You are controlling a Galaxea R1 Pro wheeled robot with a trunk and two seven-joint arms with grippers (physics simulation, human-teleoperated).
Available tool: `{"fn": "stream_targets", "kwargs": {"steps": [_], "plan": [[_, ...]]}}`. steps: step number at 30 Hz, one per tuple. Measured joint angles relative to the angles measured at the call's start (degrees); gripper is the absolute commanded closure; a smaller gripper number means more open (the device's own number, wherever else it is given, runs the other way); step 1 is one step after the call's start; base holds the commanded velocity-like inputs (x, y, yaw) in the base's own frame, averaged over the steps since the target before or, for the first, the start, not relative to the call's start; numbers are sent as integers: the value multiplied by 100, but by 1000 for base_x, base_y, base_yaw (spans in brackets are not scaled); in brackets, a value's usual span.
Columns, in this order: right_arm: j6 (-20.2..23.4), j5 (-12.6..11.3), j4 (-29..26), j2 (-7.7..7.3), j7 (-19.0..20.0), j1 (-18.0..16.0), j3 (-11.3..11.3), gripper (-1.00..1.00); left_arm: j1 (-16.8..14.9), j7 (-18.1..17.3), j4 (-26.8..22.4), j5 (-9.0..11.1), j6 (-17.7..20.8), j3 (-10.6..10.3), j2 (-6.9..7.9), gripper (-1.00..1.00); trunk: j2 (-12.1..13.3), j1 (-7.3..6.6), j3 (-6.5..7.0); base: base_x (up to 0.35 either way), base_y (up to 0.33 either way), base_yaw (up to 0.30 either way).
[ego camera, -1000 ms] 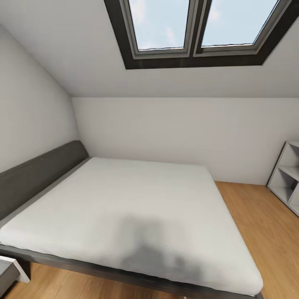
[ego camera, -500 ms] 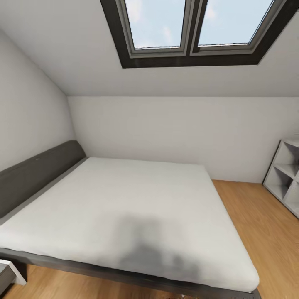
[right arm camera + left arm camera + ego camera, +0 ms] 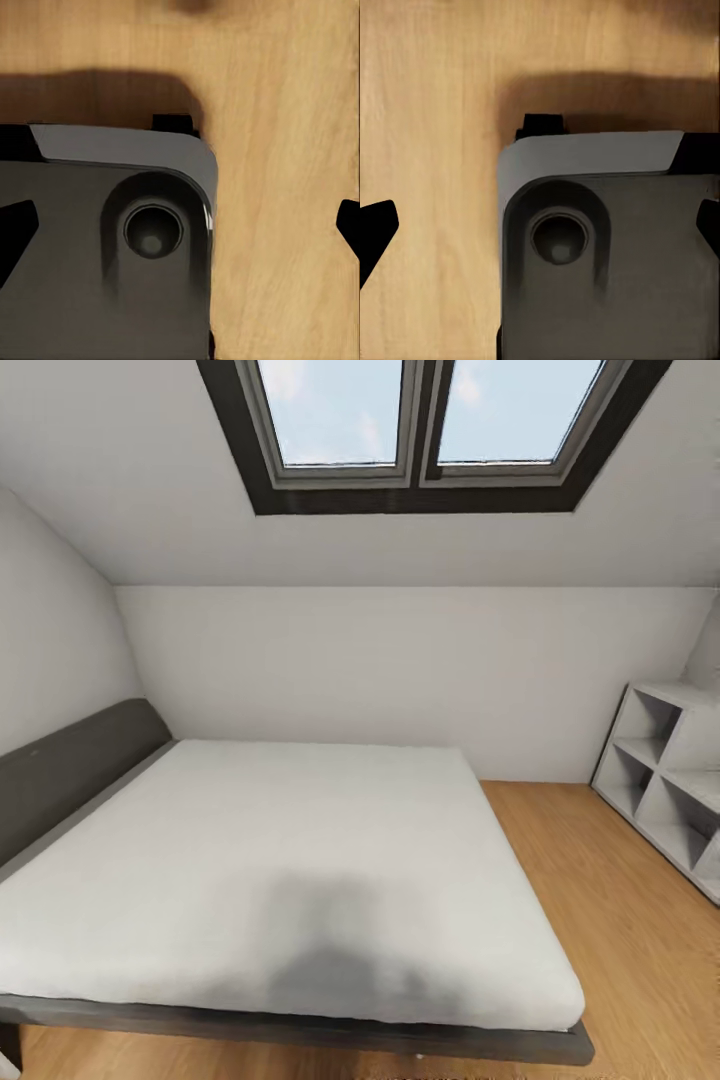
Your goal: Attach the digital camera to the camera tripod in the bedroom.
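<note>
The digital camera and the camera tripod are out of view. The head view looks into the bedroom: a grey-framed bed (image 3: 60,770) with a white mattress (image 3: 280,830) stands under a sloped ceiling with a skylight (image 3: 420,420). My left gripper (image 3: 540,229) points down at the wood floor (image 3: 427,112), open, its dark fingertips (image 3: 375,232) at the picture's two sides with nothing between them. My right gripper (image 3: 180,229) is also open and empty above the floor (image 3: 285,150).
A white cubby shelf (image 3: 665,770) stands against the right wall. Light wood floor (image 3: 620,920) runs between the bed and the shelf. My own grey base (image 3: 607,262) lies under both grippers, also seen as the base (image 3: 97,247) in the right wrist view.
The whole head view has swung to the right: the bed and skylight sit further left, more of the shelf shows, and the small white piece at the lower left has almost left the picture.
</note>
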Motion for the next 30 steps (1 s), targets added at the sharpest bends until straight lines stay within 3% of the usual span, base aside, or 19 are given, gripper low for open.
{"fn": "stream_targets", "kwargs": {"steps": [1, 3, 4, 11, 12, 24, 25, 30], "plan": [[12, -4, -95, -39, -1, -3, -2, -100, -63, 0, -131, 1, 135, 1, -15, -100, 0, 0, -7, 0, 0, -216], [45, -20, -400, -203, -2, -12, -13, -100, -246, 6, -992, 4, 808, -3, -154, -100, 0, 0, -19, 0, 0, -217], [49, -24, -435, -226, -2, -12, -13, -100, -253, 9, -1224, 1, 944, -6, -183, -100, 0, 0, -26, -5, 0, -217], [54, -30, -532, -313, 13, -17, -16, -100, -302, 17, -1969, -6, 1522, -30, -386, -100, 0, 1, -72, -95, 0, -217], [54, -37, -558, -429, 22, -42, -25, -100, -354, 22, -2241, 1, 1827, -44, -602, -100, 0, 2, -78, -179, 0, -219], [42, -56, -585, -660, 31, -125, -42, -100, -415, 12, -2983, 0, 2285, -66, -845, -100, 0, 0, -157, -61, 0, -220], [42, -62, -655, -742, 34, -131, -47, -100, -419, 10, -3209, 16, 2429, -151, -961, -100, 0, 0, -162, -8, 0, -222], [45, -75, -751, -805, 36, -131, -53, -100, -421, -5, -3377, 25, 2515, -335, -1054, -100, 0, 0, -195, -4, 0, -224]]}}
